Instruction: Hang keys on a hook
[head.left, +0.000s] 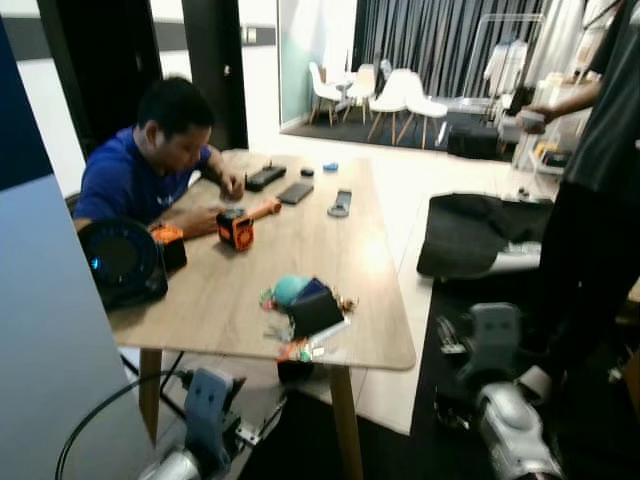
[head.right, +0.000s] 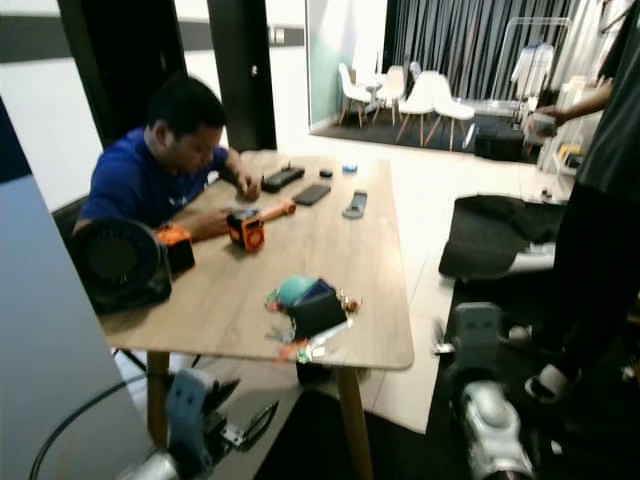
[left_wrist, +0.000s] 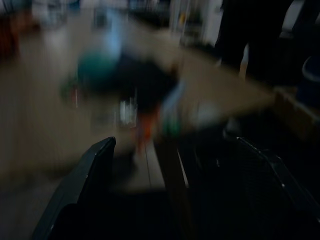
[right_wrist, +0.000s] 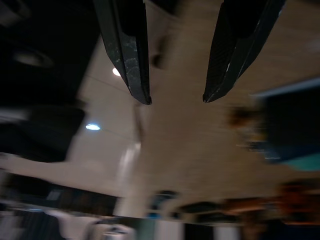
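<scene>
Indoor lamplight falls on the far end of the room, where the pale floor (head.left: 440, 180) is washed out, and a soft sheen lies on the desk (head.left: 300, 250). Both eye views are slightly smeared, the nearest things softest. The left wrist view is dim and heavily blurred (the clutter on the desk reads as coloured smudges). The right wrist view is streaked, though the right tool's fingers (right_wrist: 131, 55) stay fairly sharp, with two small bright spots behind them.

Probably office: wooden table (head.left: 300, 250), chairs (head.left: 395, 98)
</scene>
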